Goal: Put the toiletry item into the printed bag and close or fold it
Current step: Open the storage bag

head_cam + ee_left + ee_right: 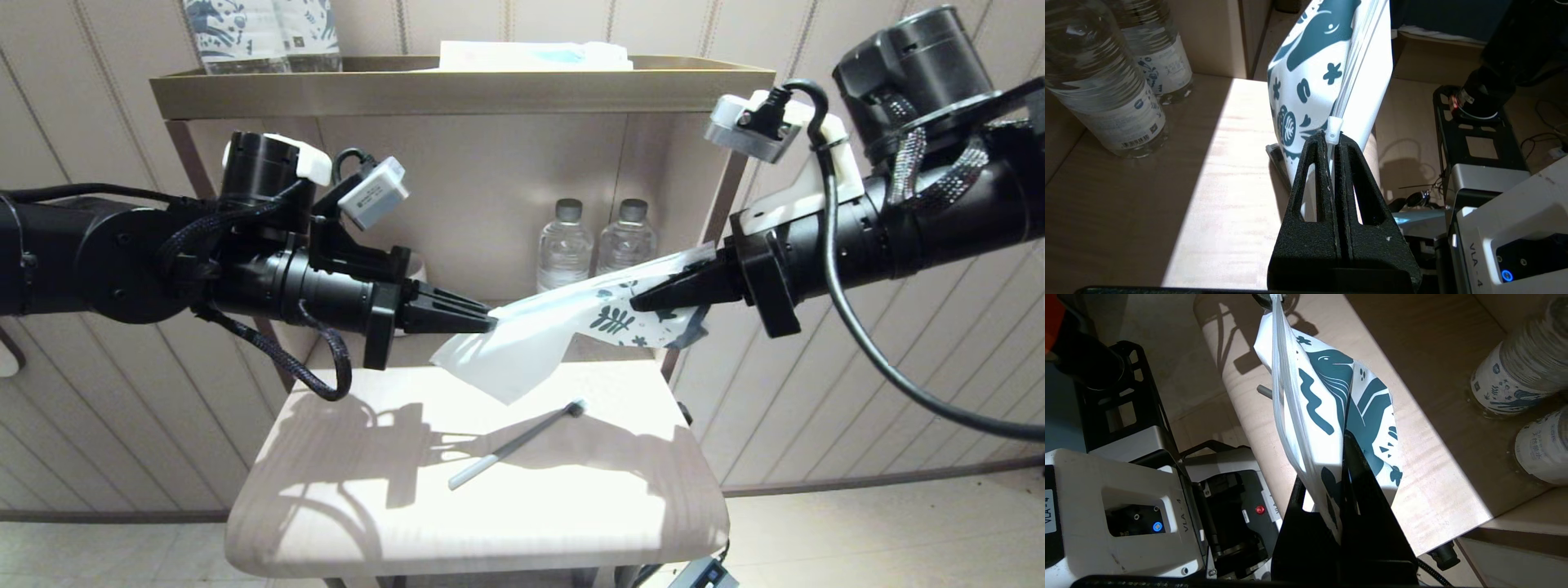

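Note:
The printed bag (pixel 539 335) hangs stretched in the air above the pale wooden table (pixel 367 506), held at both ends. My left gripper (pixel 490 320) is shut on its plain white end, the fingers pinching the zip strip right at the white slider (pixel 1334 130). My right gripper (pixel 638 304) is shut on the end with the dark blue leaf print (pixel 1327 396). The toiletry item, a slim grey toothbrush (pixel 514 445), lies loose on the table below the bag, diagonal, with its head toward the back right. Neither gripper touches it.
Two water bottles (pixel 563 245) (pixel 627 237) stand on the lower shelf behind the bag. On the top tray (pixel 457 90) stand blue-patterned packages (pixel 261 33) and lies a flat white and light-blue packet (pixel 535 55). The robot's base (pixel 1118 506) is under the table's near edge.

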Controlling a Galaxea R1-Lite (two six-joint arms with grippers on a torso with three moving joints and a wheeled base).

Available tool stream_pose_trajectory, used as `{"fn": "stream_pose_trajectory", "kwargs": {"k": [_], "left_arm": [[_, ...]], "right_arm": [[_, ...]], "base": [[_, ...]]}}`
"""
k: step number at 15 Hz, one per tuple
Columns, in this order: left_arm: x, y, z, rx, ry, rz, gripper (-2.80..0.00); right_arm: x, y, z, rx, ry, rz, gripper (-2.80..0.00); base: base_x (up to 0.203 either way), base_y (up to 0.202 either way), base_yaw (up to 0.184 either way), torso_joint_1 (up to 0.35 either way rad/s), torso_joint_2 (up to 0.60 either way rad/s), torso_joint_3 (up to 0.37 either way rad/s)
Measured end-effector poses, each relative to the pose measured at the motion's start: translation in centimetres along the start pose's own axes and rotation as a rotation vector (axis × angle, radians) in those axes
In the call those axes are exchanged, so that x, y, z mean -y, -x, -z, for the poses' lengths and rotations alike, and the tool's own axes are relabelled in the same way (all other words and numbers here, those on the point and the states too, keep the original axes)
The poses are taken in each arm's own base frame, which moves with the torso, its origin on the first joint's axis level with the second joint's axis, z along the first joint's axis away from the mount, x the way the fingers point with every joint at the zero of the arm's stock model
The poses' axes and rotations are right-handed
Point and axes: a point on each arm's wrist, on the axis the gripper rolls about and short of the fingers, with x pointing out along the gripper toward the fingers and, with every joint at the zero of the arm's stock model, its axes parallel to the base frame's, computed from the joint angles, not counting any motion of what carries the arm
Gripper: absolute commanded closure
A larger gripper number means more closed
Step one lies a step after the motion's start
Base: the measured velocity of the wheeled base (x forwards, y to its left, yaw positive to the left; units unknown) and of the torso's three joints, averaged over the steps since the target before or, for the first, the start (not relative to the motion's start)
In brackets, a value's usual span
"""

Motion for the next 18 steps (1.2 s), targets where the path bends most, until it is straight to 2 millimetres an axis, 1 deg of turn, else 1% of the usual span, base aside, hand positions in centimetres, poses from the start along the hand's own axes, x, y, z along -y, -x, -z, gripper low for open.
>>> {"fn": "stream_pose_trajectory", "kwargs": {"k": [9,15,18], "left_arm": [[-0.5,-0.1,0.2,-0.003,0.004,-0.008,0.0],[-1.6,0.8,0.8,-0.007,0.001,-0.045,0.0],[-1.8,0.8,0.9,-0.008,0.004,-0.048,0.0]], "right_arm": [[0.2,1.6,0.0,0.023,-0.004,0.03,0.0],[0.4,1.8,-0.3,0.054,0.01,0.034,0.0],[0.5,1.7,-0.1,0.058,0.011,0.035,0.0]], "base": [[0.0,0.0,0.0,0.0,0.0,0.0],[0.0,0.0,0.0,0.0,0.0,0.0],[0.0,0.0,0.0,0.0,0.0,0.0]]}}
